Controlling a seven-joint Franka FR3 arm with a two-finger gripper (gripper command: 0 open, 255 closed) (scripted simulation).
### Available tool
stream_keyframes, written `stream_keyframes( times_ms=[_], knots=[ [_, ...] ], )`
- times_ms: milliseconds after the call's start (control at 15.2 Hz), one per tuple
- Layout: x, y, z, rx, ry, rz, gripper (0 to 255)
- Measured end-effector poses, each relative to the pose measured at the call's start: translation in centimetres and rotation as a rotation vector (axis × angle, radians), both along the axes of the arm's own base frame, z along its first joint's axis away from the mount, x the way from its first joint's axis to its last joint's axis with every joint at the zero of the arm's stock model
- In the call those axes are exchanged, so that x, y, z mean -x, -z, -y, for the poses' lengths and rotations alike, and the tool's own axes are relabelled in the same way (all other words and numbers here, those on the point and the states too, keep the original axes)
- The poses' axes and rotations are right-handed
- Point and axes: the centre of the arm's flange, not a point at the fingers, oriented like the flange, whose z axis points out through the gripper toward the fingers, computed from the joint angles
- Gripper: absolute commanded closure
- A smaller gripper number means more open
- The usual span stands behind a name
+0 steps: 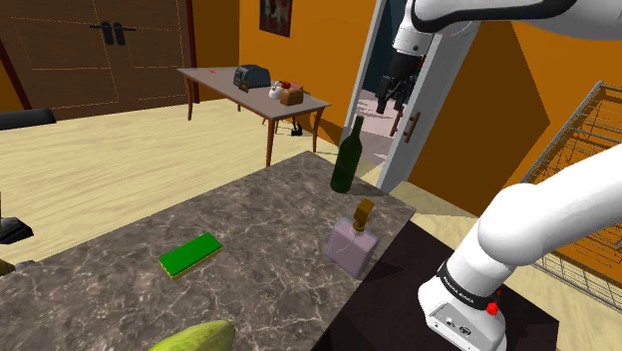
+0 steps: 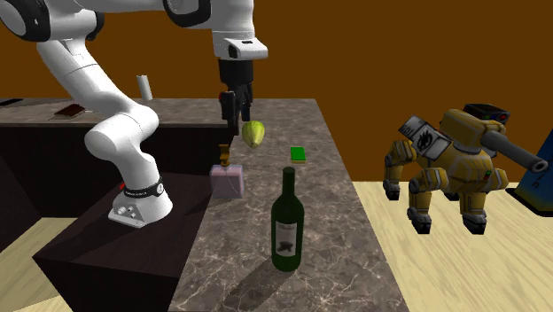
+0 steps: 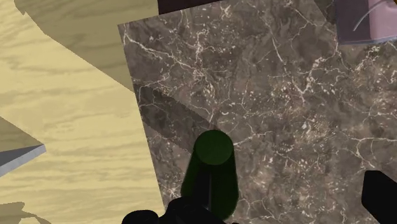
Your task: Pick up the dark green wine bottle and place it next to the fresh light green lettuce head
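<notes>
Shoulder view: my gripper (image 1: 393, 95) hangs high, jaws spread and holding nothing, above and to that view's right of the dark green wine bottle (image 1: 346, 155). The bottle stands upright near the far corner of the marble counter (image 1: 249, 224). The lettuce head (image 1: 194, 337) lies at the opposite end, well apart, beyond a pinkish bottle with a gold top (image 1: 353, 244) and a flat green block (image 1: 190, 255).

Second exterior view: the wine bottle (image 2: 285, 222) stands alone at the counter's near end.

Wrist view: I look down on the wine bottle (image 3: 212, 153), which sits by one finger rather than midway.

I judge this the approach. Next I should centre the bottle between my jaws, descend, then close.
</notes>
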Motion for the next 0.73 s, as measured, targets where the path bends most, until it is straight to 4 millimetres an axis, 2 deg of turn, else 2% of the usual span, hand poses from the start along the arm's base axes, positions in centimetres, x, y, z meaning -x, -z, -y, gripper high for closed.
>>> stream_keyframes(
  times_ms=[726],
  knots=[
    [-12.5,5.0,6.3,-0.039,-0.019,-0.026,0]
  ],
)
